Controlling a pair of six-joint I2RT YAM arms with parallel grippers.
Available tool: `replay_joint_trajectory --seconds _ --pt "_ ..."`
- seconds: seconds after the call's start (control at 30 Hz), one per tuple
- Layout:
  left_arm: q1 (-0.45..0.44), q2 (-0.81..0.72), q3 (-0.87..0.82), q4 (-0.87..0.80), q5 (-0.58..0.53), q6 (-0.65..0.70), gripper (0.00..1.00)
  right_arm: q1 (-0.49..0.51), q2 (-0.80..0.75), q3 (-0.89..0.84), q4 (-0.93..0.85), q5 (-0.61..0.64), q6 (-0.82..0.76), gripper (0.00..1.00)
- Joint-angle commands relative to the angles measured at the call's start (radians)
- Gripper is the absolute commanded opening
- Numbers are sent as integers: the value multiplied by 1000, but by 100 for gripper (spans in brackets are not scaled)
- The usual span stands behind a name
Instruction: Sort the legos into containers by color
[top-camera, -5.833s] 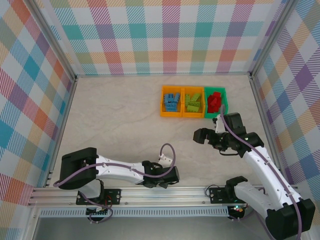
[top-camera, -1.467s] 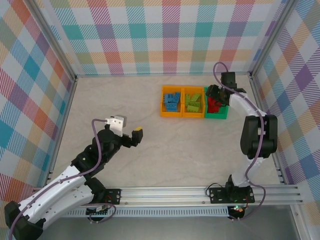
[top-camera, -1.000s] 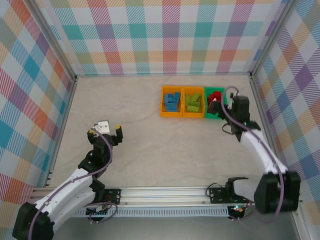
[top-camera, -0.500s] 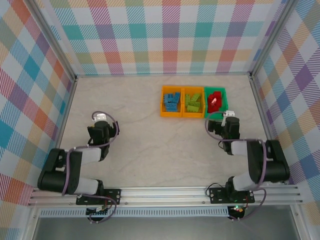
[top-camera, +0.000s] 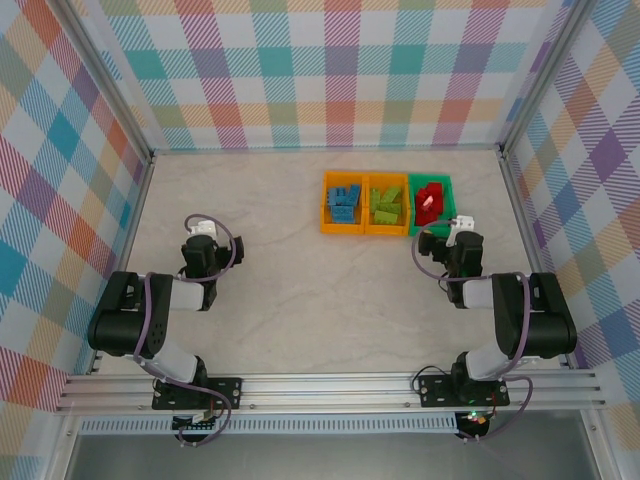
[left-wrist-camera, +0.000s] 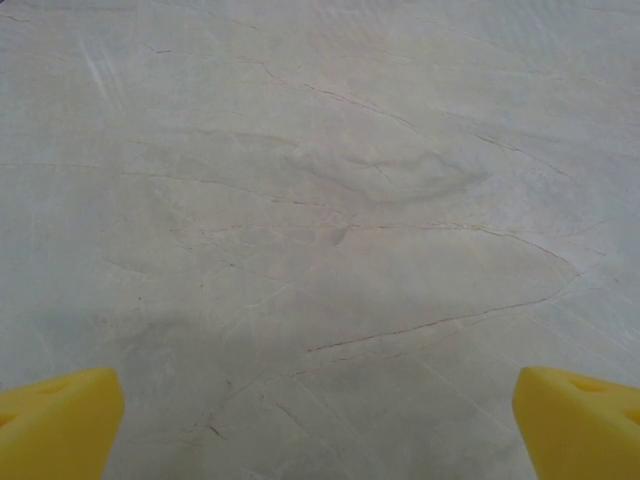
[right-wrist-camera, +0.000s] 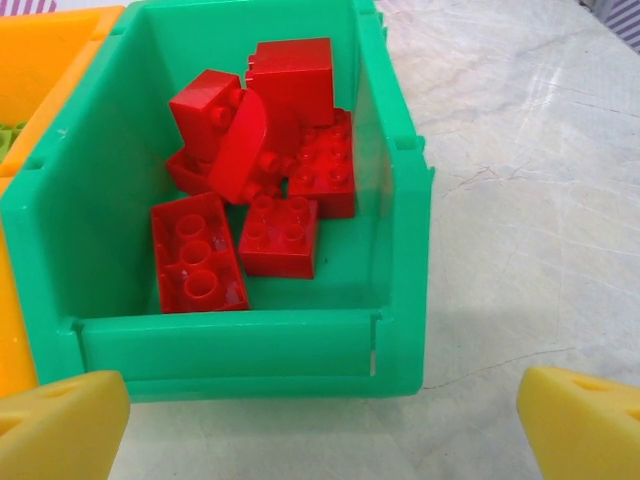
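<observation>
1. We see the three containers touching in a row in the upper right-centre of the top view: an orange bin (top-camera: 325, 205) at the left, a second orange bin (top-camera: 386, 231) in the middle and a green bin (top-camera: 430, 178) at the right.
2. The blue legos (top-camera: 344, 202) lie in the left bin, the lime legos (top-camera: 387, 205) in the middle one and the red legos (top-camera: 428, 198) in the green one.
3. In the right wrist view the green bin takes up the upper left and centre. The red legos are heaped toward its far wall, several with studs up and one tilted across the others. A corner of the second orange bin shows at the upper left edge.
4. The right gripper (right-wrist-camera: 322, 425) is just in front of the green bin's near wall. Its jaws are wide and empty, with the yellow fingertips (right-wrist-camera: 60, 425) in the two lower corners of the frame.
5. The left gripper (left-wrist-camera: 320, 425) is spread wide too and holds nothing. Pale veined table (top-camera: 300, 290) lies beneath it.
6. In the top view the left arm is folded at mid left, well apart from the bins, and the right arm is folded at mid right, just below the green bin.
</observation>
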Motion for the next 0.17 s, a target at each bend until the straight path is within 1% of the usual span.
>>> replay_joint_trajectory --seconds 0.0,0.07,0.1,0.13 --pt "-5 -2 18 45 20 18 100 -4 0 29 26 -74 -33 100" --pt "-6 -1 19 45 19 18 100 -3 0 24 36 -68 -33 100" --pt "-5 -1 19 45 20 19 100 -4 -4 21 36 -44 -24 100" --pt "-5 -1 19 45 19 18 100 -4 -14 8 48 6 -1 100"
